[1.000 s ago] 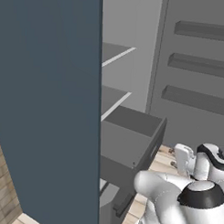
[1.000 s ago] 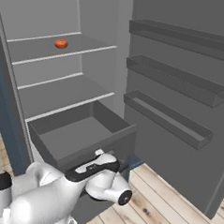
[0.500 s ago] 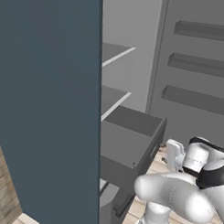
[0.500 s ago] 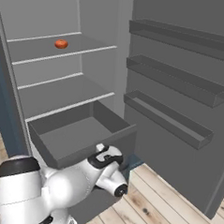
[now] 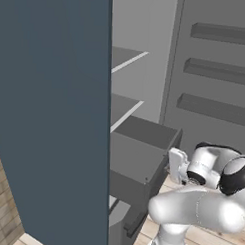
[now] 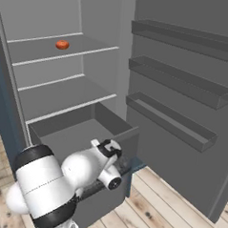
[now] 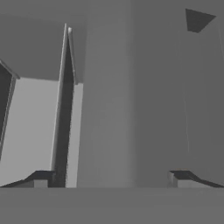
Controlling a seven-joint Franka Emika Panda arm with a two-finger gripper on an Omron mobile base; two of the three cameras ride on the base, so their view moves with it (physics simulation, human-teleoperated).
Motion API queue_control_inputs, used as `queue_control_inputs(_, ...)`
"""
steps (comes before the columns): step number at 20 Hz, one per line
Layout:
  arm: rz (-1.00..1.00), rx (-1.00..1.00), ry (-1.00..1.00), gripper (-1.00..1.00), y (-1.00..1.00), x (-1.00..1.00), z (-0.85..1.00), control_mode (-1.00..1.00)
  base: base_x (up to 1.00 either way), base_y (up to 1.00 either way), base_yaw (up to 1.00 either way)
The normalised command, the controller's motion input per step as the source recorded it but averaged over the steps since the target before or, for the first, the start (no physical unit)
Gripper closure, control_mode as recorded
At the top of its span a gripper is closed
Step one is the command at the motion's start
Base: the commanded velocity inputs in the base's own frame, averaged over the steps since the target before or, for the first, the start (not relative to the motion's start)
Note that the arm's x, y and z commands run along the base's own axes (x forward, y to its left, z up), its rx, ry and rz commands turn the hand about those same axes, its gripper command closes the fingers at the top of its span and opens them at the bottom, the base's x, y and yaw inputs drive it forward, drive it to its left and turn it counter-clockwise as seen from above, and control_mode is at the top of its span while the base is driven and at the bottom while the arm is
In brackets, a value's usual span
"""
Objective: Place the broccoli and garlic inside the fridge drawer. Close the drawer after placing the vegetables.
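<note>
**Fridge drawer pulled out as robot hand hangs at the middle of its front**

While the fridge door is standing wide open, the fridge drawer [image 6: 81, 133] is sitting pulled out from the bottom of the cabinet, its dark grey box lying open to the top; no broccoli or garlic is showing in it from the right base view. The white arm is folding low in front of it, and the gripper [image 7: 109, 177] is hanging just before the middle of the drawer's front, above the plank floor [image 6: 167, 210]. In the hand view the two dark fingertips [image 7: 41, 178] are standing far apart at the bottom edge, jaws spread wide and holding nothing, and they are facing plain grey panels whose identity cannot be told. In the left base view the drawer [image 5: 143, 155] is jutting out from behind the fridge's dark blue-grey side wall [image 5: 49, 117], with the hand close by its front edge; whether the two are touching cannot be told. A small red-orange round thing [image 6: 62, 45] is resting on the upper fridge shelf [image 6: 67, 53], well apart from the drawer. Three long door bins [image 6: 180, 79] are lining the inside of the open door to the right
</note>
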Motion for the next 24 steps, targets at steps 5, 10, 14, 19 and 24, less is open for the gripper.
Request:
queue_control_inputs(5, 0.0, 0.01, 0.0, -1.0, 0.54, 0.36, 0.0, -1.0, 0.0, 0.0, 0.0)
queue_control_inputs(10, 0.0, 0.05, 0.0, -1.0, 0.49, 0.36, -0.03, -1.0, 0.0, 0.0, 0.0)
queue_control_inputs(14, 0.0, 0.05, 0.0, -1.0, 0.51, 0.38, 0.0, -1.0, 0.0, 0.0, 0.0)
queue_control_inputs(19, 0.0, 0.04, 0.0, -1.0, 0.34, 0.45, 0.05, -1.0, 0.0, 0.0, 0.0)
queue_control_inputs(24, 0.03, 0.02, 0.0, -1.0, 0.01, 0.6, 0.28, -1.0, 0.0, 0.0, 0.0)
